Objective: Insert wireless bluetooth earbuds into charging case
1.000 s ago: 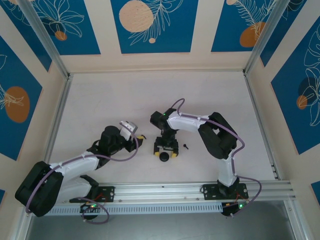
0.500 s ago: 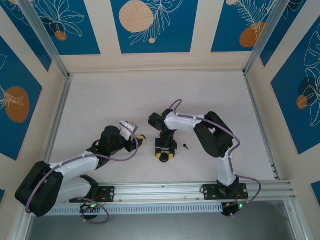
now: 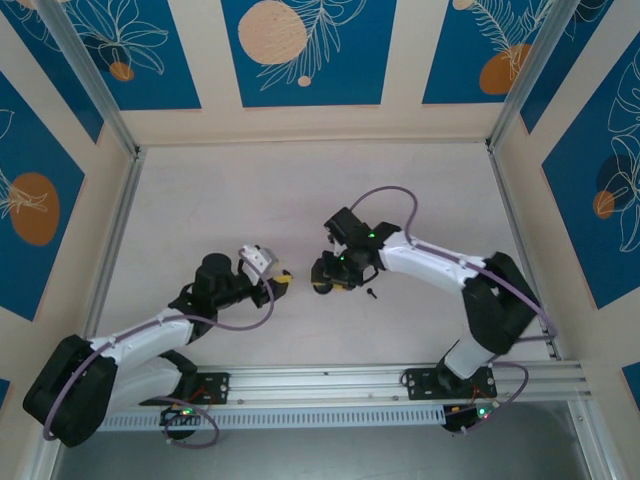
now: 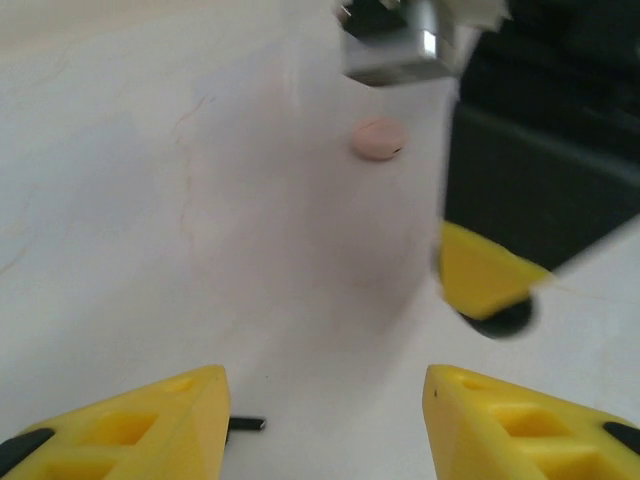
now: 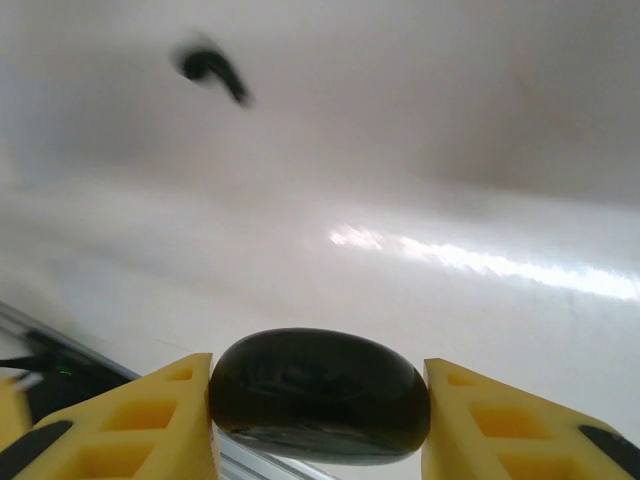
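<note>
My right gripper (image 3: pixel 326 282) is shut on the round black charging case, held off the table between both yellow fingers. One tiny black earbud (image 3: pixel 371 293) lies on the table just right of that gripper; in the right wrist view this earbud (image 5: pixel 212 70) is blurred, at upper left. My left gripper (image 3: pixel 283 277) stands open, low over the table, facing the right gripper. A thin black earbud stem (image 4: pixel 245 424) pokes out beside its left finger. A pale pink object lies farther off on the table, under the right arm.
A metal rail (image 3: pixel 330 382) runs along the near table edge by the arm bases. Cream walls with blue panels enclose the white table (image 3: pixel 220 200) on three sides. The right gripper's yellow finger (image 4: pixel 485 280) and the charging case hang close ahead of my left gripper.
The right gripper closed on the black charging case and lifted it up and back from the table, its arm swinging out to the right. The left gripper shifted slightly forward.
</note>
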You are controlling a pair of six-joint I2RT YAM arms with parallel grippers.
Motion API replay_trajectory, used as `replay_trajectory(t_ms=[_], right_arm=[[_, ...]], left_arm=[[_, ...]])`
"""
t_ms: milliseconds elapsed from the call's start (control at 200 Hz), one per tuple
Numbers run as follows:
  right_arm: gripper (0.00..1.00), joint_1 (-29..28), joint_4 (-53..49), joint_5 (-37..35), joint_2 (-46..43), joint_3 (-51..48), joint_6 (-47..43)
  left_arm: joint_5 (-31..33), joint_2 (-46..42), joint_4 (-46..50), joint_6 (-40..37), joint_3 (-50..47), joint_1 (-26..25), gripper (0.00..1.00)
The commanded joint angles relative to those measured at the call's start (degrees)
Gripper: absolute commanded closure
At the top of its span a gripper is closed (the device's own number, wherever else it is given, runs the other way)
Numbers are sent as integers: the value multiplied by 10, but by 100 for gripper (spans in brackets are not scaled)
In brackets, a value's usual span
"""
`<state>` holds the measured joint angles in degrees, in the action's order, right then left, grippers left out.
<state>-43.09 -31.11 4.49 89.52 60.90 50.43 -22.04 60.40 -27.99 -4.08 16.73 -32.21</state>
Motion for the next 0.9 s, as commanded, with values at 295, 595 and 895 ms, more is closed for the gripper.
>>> replay_trajectory(t_ms=[295,595,895], right_arm=[[61,-4,350,42,-129,-140,8],[61,-38,431,33,-154,-180,15],[60,-50,452,37,-154,-190,23]], left_arm=[[-116,-59,-31,-65,-8,-28,49],[-75,-61,-67,-20,-11,-32,50],[-49,-58,-73,10,-11,-32,50]])
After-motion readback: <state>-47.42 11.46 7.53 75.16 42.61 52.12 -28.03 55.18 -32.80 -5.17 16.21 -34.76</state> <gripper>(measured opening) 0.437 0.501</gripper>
